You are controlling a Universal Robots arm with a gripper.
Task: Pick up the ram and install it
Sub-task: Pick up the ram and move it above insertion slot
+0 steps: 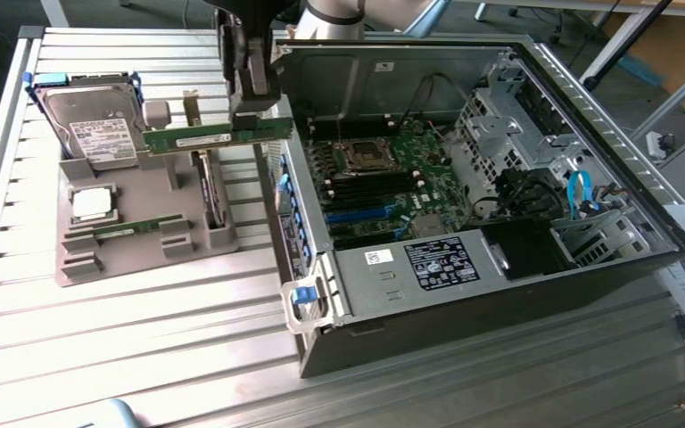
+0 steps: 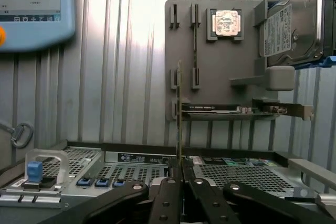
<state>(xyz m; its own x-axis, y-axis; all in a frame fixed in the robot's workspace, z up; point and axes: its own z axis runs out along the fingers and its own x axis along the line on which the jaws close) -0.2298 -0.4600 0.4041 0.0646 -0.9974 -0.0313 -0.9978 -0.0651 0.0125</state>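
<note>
The jaws are clamped on the ram [image 1: 206, 139]. In the exterior view they grip its upper edge near the end toward that view's right. The green stick hangs level and lengthwise in the air, with its white label facing the camera. It sits above the gap between the grey holder tray [image 1: 140, 263] and the open computer case [image 1: 438, 267], and its end reaches the case's near wall.

The wrist view shows the ram edge-on, as a thin upright line rising from between the two black fingers [image 2: 167, 198], which are pressed together on it. Its chips and label cannot be read from there.

In the exterior view the arm above the jaws is cut off by the frame. Inside the case, that view shows the motherboard [image 1: 396, 178], the processor socket [image 1: 360, 156] and a row of dark memory slots [image 1: 373, 192] below it. The wrist view catches just the case's perforated rim and blue tabs.

The tray holds a hard drive [image 1: 90, 125], a square silver processor chip [image 1: 93, 203] and a dark expansion card [image 1: 208, 196] standing on edge. A thin green strip [image 1: 122, 230] also lies in a slot and is hard to identify. Tray and case rest on the slatted metal desk [image 1: 140, 357]. A screen device [image 2: 31, 9] lies at the wrist picture's corner, partly cut off.
</note>
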